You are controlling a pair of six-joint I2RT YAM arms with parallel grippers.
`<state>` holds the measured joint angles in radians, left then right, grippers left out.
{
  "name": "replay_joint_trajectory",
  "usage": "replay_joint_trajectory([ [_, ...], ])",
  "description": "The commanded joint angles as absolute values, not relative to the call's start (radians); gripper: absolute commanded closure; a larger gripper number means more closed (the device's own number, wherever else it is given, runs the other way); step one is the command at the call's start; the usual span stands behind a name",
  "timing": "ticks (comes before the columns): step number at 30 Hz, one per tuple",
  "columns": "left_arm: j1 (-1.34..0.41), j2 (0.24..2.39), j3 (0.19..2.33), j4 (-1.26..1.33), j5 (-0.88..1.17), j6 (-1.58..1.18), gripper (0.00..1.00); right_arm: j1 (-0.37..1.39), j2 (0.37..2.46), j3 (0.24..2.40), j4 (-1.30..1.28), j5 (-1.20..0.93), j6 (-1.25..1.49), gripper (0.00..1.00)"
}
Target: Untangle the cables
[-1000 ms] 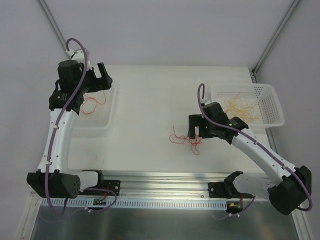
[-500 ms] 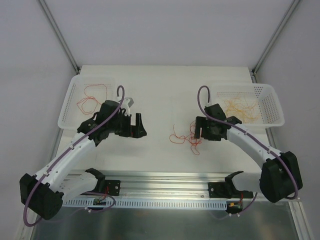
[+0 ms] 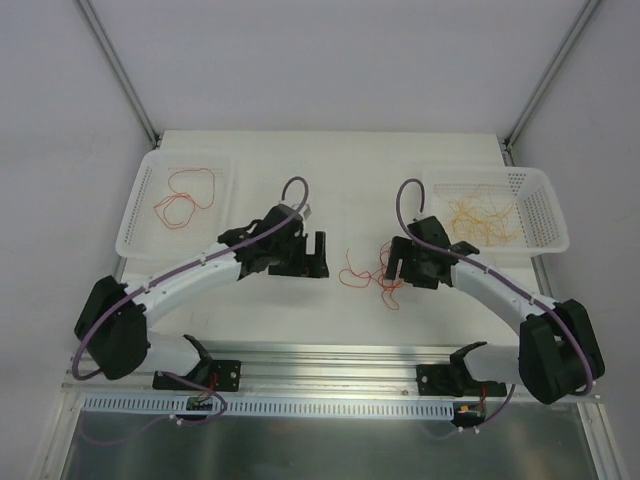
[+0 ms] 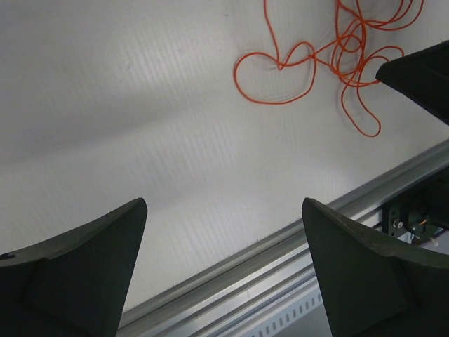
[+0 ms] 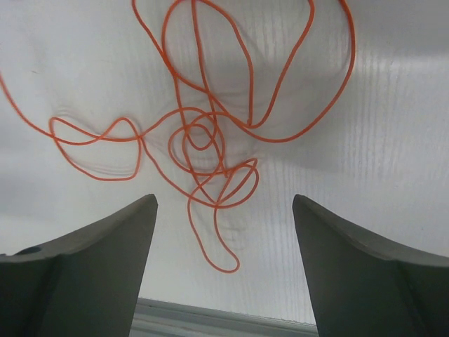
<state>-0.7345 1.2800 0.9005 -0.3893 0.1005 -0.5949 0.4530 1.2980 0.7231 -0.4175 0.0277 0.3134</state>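
- the right gripper has its two fingers wide apart, and nothing is pinched between them.
- it hangs right over the red tangle, with the loops showing in the gap between its fingers.
- i cannot tell if the fingers touch the table.
- the left gripper is wide apart too and holds nothing.
- it is near the tangle, on its left side, and does not touch it. in its own camera the loops sit up in the top right corner.
- the tangle lies flat on the table in curly loops, in the middle, between the two grippers.
- the left arm and the right arm both bend in toward the middle.
- the left basket is at the far left and has a loose red cable in it.
- the right basket is at the far right and has a pile of yellow cables in it.
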Motion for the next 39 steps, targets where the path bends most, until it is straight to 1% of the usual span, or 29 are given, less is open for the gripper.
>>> replay_joint_trajectory([
  [1,-0.807,1.434,1.066,-0.304,0.022,-0.652,0.07,0.451,1.18,0.721,-0.428,0.057,0.357,0.17],
  [2,-0.814,1.515,1.124,-0.301,0.021,-0.655,0.08,0.451,1.157,0.715,-0.443,0.057,0.359,0.14],
  [6,-0.853,1.684,1.251,-0.293,0.005,-0.644,0.15,0.453,1.066,0.695,-0.466,0.069,0.377,0.1],
  [7,-0.859,1.712,1.27,-0.295,-0.023,-0.638,0.2,0.451,1.048,0.69,-0.469,0.069,0.38,0.09],
  [9,-0.864,1.784,1.311,-0.295,-0.04,-0.641,0.26,0.451,1.005,0.677,-0.472,0.069,0.39,0.09],
  [10,-0.865,1.804,1.324,-0.293,-0.047,-0.644,0.31,0.451,0.993,0.672,-0.471,0.068,0.39,0.09],
  [13,-0.87,1.882,1.362,-0.293,-0.08,-0.646,0.39,0.454,0.957,0.657,-0.469,0.063,0.391,0.08],
  [15,-0.871,1.91,1.377,-0.295,-0.084,-0.644,0.43,0.453,0.954,0.65,-0.466,0.06,0.391,0.08],
  [17,-0.876,1.946,1.405,-0.295,-0.086,-0.64,0.5,0.454,0.956,0.649,-0.456,0.057,0.388,0.08],
  [19,-0.88,1.966,1.416,-0.293,-0.095,-0.635,0.59,0.454,0.966,0.643,-0.44,0.051,0.385,0.08],
  [20,-0.885,1.979,1.425,-0.295,-0.095,-0.632,0.72,0.453,0.976,0.643,-0.428,0.048,0.382,0.08],
  [23,-0.887,1.95,1.405,-0.296,-0.097,-0.614,1.0,0.451,1.021,0.65,-0.399,0.044,0.377,0.08],
  [27,-0.887,1.817,1.313,-0.298,-0.136,-0.549,1.0,0.451,1.104,0.663,-0.358,0.044,0.388,0.08],
  [28,-0.887,1.755,1.293,-0.302,-0.141,-0.539,1.0,0.453,1.136,0.664,-0.345,0.043,0.394,0.08],
  [31,-0.888,1.636,1.211,-0.319,-0.15,-0.519,1.0,0.451,1.187,0.687,-0.301,0.034,0.399,0.11],
  [39,-0.887,1.428,1.17,-0.443,-0.173,-0.463,1.0,0.449,1.279,0.742,-0.288,0.046,0.394,0.14],
])
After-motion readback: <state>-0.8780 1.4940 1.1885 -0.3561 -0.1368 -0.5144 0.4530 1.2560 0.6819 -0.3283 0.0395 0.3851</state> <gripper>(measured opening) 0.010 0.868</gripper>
